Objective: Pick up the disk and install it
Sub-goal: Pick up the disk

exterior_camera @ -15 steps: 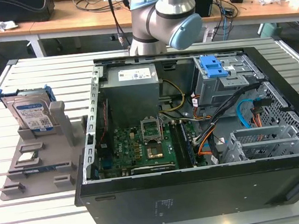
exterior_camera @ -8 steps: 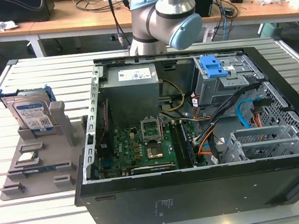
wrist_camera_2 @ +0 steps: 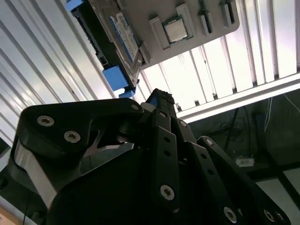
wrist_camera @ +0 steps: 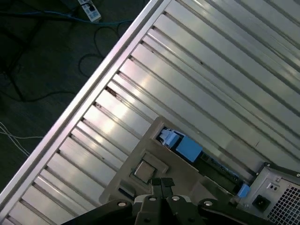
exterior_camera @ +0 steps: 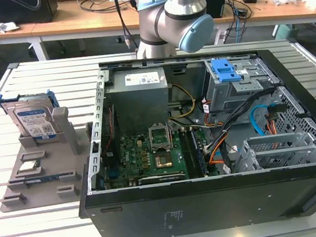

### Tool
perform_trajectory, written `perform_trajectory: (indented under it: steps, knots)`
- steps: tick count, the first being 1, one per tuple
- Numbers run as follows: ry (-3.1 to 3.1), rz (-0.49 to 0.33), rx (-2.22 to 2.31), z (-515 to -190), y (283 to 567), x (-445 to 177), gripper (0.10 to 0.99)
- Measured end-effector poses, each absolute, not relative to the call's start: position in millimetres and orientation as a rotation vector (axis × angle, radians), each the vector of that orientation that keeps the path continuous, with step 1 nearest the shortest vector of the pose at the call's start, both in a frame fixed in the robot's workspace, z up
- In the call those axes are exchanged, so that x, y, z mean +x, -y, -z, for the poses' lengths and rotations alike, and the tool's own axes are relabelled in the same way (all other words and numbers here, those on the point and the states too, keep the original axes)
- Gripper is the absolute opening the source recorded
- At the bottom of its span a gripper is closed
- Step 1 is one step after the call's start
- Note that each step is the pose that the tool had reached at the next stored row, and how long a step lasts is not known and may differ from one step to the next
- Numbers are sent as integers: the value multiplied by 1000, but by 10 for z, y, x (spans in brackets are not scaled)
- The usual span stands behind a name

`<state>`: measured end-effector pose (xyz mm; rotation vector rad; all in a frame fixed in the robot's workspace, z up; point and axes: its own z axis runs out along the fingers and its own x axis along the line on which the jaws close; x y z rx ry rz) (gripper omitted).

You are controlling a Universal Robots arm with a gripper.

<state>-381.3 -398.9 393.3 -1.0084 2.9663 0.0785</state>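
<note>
In the exterior view, a grey tray point(exterior_camera: 46, 187) is seen on the slatted table point(exterior_camera: 41, 85). The disk point(exterior_camera: 34, 121) is stood on its edge in the tray's back slot, leaning a little, with its blue frame around it. A small chip point(exterior_camera: 30, 165) is laid flat in the middle of the tray. An open computer case point(exterior_camera: 206, 147) is set just beside the tray, on the exterior view's right, and the robot arm point(exterior_camera: 170, 15) is seen well apart from the tray. In the second wrist view, the gripper point(wrist_camera_2: 159, 96) is held near the tray point(wrist_camera_2: 140, 11) and the disk point(wrist_camera_2: 123, 35). Its fingers seem to be pressed together, with nothing held. In the first wrist view, the gripper point(wrist_camera: 162, 182) is seen over the tray point(wrist_camera: 183, 173), near the disk point(wrist_camera: 187, 147).
</note>
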Motion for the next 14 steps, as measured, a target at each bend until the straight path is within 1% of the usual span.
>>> perform_trajectory:
  steps: [14]
  knots:
    - [-2786, -80, -1449, -3932, 3988, -3813, 106]
